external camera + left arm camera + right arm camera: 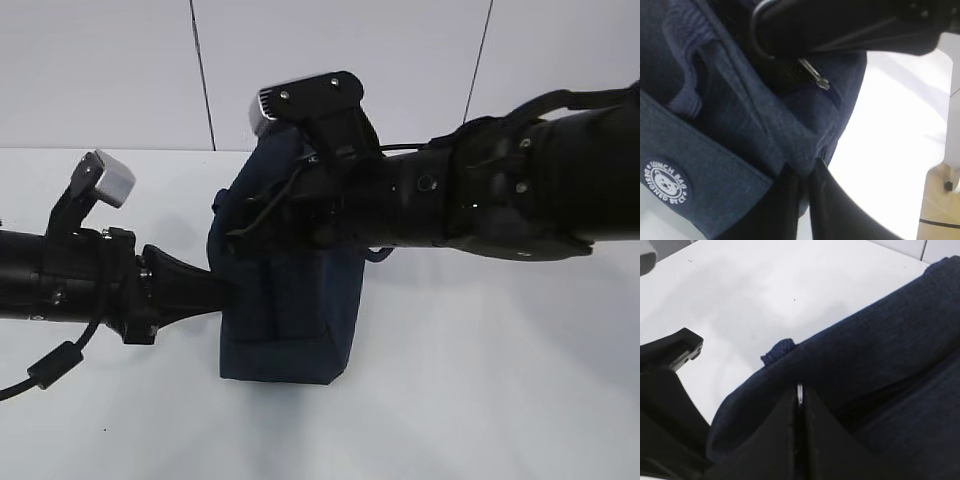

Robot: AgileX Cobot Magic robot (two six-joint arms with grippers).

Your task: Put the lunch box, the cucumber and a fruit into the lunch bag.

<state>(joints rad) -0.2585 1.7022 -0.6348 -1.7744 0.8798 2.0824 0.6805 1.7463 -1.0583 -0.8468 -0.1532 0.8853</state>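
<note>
In the exterior view, the lunch bag [285, 300] is seen standing upright near the middle of the white desk [480, 400], with the left end effector [228, 290] pressed against its left side and the right end effector [300, 205] reaching over its top from the right. The lunch box, the cucumber and the fruit are not seen in any view, so it cannot be told whether they are already inside. In the left wrist view, the left end effector [805, 172] is shown closed on a fold of the bag's navy fabric [790, 145], just beside the panel bearing the round white logo patch [666, 182]; a small metal zipper tab [816, 77] is visible higher up. In the right wrist view, the right end effector [800, 400] is shown closed on a thin silver ring, judged to be the zipper pull [800, 391], at the bag's top edge. The step in hand is judged to be working the zipper. It is done well if the fabric is kept taut by the left grip while the pull is drawn steadily along the zipper line, not lifted away from it, so the bag is not tipped.
</note>
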